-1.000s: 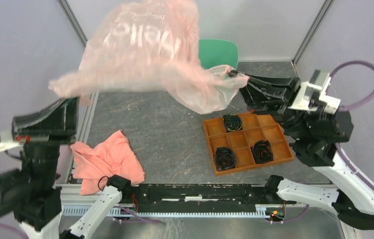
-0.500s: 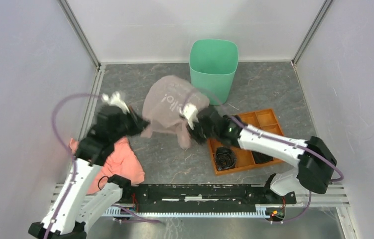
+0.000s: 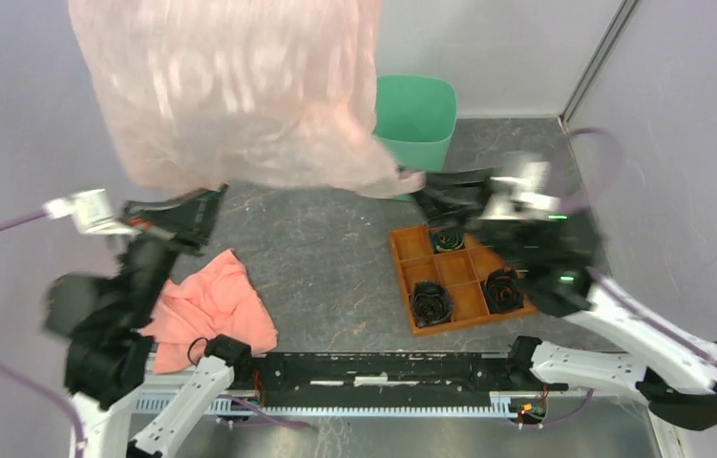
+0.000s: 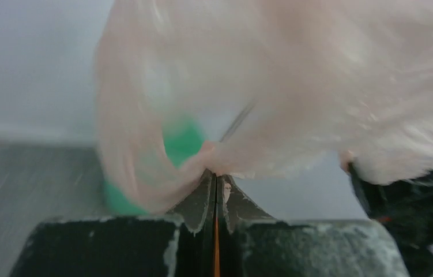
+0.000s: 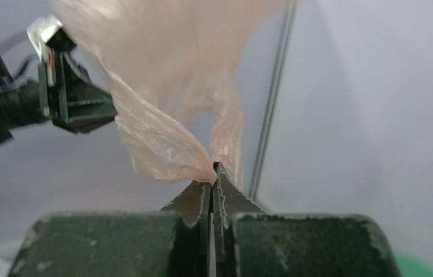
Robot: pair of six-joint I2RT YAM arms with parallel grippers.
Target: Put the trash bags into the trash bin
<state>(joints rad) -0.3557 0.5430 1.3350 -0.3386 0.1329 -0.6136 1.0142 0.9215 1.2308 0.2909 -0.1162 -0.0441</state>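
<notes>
The pale pink see-through trash bag [image 3: 240,86] billows high and wide over the back left of the table, hiding the bin's left rim. The mint-green trash bin [image 3: 423,113] stands at the back wall, and shows through the film in the left wrist view [image 4: 182,143]. My left gripper [image 3: 213,196] is shut on the bag's lower left edge [image 4: 215,172]. My right gripper [image 3: 421,186] is shut on the bag's lower right corner [image 5: 213,171], just in front of the bin. The bag [image 5: 156,133] stretches between both grippers, and the image is motion-blurred.
A salmon-pink cloth [image 3: 206,310] lies at the front left. An orange compartment tray [image 3: 400,277] with three black rolled items sits right of centre, below the right arm. Walls and corner posts close in the back and both sides.
Half a second ago both grippers held the bag low and bunched over the table. Now both are raised and apart, and the bag has ballooned upward in front of the bin.
</notes>
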